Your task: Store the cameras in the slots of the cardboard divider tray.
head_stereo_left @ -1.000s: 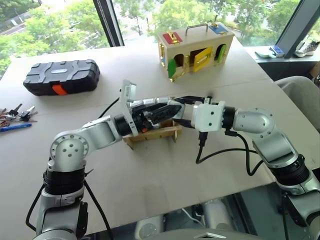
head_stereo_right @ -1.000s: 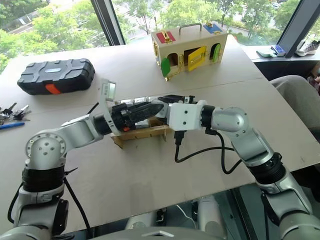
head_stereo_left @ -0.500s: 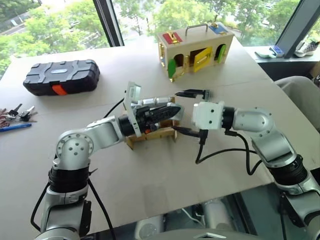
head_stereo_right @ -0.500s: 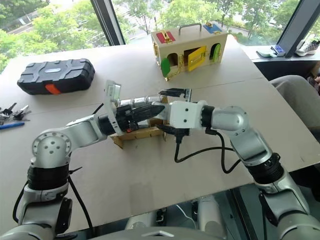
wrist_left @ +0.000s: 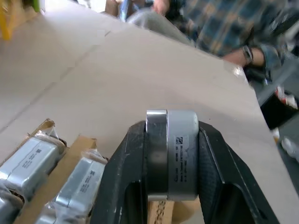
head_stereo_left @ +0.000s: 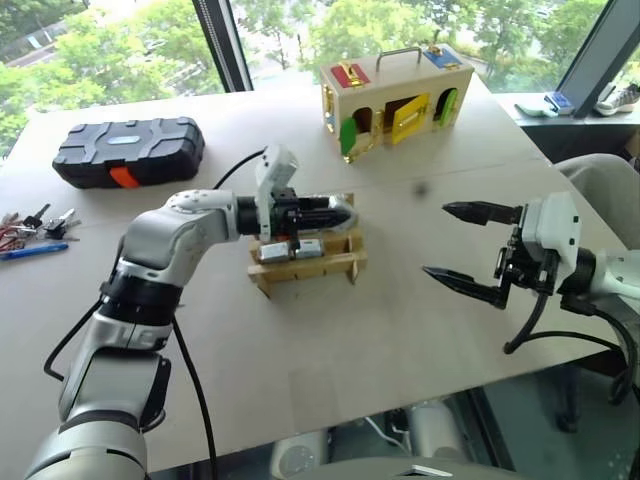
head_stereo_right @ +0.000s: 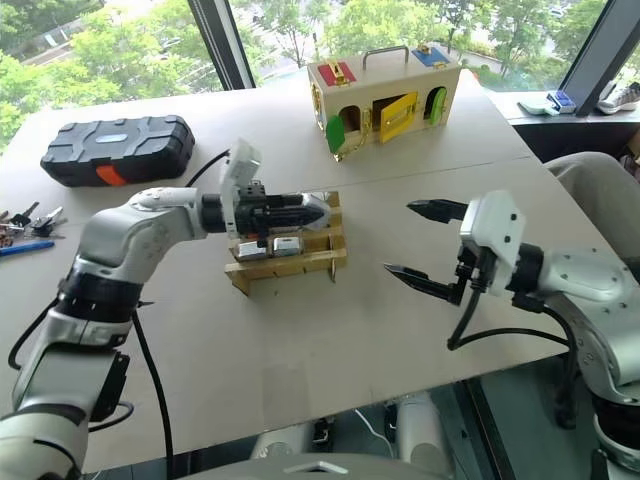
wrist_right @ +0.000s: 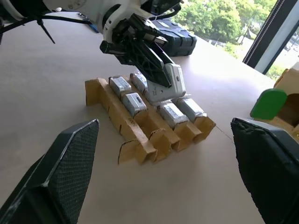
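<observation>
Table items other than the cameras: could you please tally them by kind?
Black plastic case: 1
Wooden box with coloured doors: 1
Tan cardboard divider tray: 1
Bunch of keys: 1
Blue pen: 1
Total: 5

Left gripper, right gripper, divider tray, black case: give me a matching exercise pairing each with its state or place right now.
Things:
1. left gripper
2. right gripper
3. cardboard divider tray
4. black case

States:
A. jaws wide apart, holding nothing
B. holds several cameras in its slots
C. shut on a camera over the tray
D. lies by the window, far left

Pairs: 1-C, 2-A, 3-B, 4-D
</observation>
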### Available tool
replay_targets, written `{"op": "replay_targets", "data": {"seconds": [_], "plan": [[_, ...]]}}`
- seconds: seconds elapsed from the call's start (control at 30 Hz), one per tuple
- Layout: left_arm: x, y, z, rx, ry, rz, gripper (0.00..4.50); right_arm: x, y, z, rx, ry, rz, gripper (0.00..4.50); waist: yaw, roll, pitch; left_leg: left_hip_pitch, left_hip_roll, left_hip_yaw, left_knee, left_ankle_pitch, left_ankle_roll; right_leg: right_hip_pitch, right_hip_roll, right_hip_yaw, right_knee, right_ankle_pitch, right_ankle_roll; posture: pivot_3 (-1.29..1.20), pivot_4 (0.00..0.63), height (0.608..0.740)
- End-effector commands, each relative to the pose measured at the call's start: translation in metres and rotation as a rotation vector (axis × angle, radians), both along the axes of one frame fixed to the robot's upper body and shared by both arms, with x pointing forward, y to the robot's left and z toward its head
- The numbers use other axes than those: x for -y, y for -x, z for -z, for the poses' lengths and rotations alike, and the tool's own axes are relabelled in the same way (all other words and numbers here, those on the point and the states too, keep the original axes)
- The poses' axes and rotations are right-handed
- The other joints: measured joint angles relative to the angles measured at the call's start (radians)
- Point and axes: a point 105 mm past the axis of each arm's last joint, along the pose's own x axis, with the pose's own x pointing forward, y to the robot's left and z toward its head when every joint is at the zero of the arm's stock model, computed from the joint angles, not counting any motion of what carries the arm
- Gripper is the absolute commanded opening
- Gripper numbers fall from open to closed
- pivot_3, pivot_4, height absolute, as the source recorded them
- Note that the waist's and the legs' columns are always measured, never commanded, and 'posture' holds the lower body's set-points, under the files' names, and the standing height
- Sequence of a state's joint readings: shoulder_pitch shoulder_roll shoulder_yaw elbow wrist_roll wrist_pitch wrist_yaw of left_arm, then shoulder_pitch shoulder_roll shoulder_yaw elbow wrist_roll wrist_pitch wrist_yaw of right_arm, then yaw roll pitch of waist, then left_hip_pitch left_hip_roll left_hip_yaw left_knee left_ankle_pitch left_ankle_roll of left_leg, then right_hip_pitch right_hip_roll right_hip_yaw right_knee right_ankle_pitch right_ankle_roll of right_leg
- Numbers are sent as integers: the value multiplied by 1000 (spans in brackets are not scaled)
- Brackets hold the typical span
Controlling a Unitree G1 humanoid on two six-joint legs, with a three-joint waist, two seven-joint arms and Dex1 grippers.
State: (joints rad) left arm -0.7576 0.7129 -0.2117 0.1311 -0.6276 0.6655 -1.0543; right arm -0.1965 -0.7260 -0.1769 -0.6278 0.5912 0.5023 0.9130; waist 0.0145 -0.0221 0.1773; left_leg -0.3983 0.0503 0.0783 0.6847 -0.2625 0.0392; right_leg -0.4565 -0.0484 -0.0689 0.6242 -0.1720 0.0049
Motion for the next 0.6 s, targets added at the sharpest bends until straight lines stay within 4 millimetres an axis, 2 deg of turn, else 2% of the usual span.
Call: {"op": "replay_targets", "data": {"seconds": [0.03,0.27,0.6], "plan": [[1,-3,-2,38,-65,66,748,4,5,-11,58,5,11,4500,-1,0,0,0,0,0,0,0,0,0,0,0,0,0,0,0,150,740],[0,-4,11,36,-174,124,748,7,5,-8,73,14,51,4500,1,-1,0,-1,0,-1,0,0,0,0,0,0,-1,0,0,0,150,740],[-2,-9,26,102,-362,116,748,10,8,-2,64,36,53,4500,-1,-1,0,-1,0,-1,0,0,0,0,0,0,0,0,0,0,150,740]]}}
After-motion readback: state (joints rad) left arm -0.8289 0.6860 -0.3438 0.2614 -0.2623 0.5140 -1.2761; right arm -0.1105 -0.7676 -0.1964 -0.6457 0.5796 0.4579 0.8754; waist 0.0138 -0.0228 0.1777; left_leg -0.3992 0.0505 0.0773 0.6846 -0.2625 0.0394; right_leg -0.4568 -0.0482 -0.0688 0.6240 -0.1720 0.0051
